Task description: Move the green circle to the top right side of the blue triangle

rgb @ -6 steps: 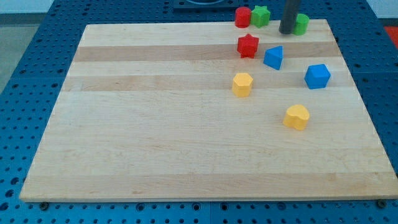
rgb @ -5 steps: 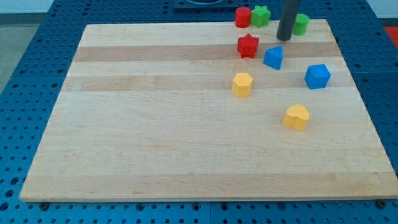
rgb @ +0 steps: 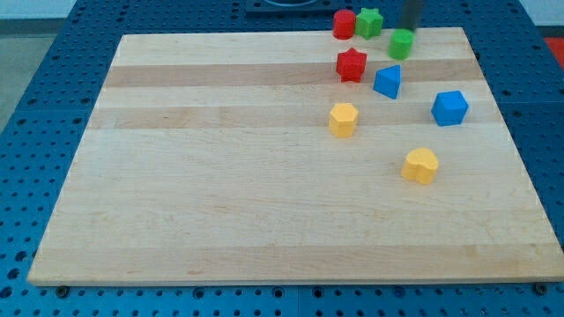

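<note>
The green circle (rgb: 401,43) lies near the board's top edge, just above and slightly right of the blue triangle (rgb: 387,81), with a small gap between them. My tip (rgb: 409,27) is blurred and sits right behind the green circle at its upper right, at the view's top edge. I cannot tell whether the tip touches the circle.
A red circle (rgb: 344,24) and a green star (rgb: 369,22) sit at the top edge, left of the green circle. A red star (rgb: 351,64) is left of the blue triangle. A blue cube (rgb: 449,107), a yellow hexagon (rgb: 344,119) and a yellow heart (rgb: 421,165) lie lower down.
The green circle has slid left and a little down, closer to the blue triangle. My rod has moved from the circle's left to its upper right side.
</note>
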`<state>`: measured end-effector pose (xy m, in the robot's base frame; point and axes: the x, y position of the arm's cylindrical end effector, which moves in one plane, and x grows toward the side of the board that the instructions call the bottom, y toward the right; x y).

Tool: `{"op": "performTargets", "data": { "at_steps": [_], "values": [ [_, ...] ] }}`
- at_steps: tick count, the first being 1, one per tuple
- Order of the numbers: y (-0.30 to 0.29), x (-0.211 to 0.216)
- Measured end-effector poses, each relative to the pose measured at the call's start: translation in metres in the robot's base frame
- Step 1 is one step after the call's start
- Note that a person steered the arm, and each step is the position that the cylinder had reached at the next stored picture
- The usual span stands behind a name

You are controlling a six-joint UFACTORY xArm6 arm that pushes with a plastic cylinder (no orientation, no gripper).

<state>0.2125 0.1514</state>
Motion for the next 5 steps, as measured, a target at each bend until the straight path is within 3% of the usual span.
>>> {"op": "performTargets", "data": {
  "at_steps": [1,2,3,5],
  "values": [
    [-0.043,0.011],
    [0.015,0.011],
    [0.058,-0.019],
    [0.052,-0.021]
  ]
}}
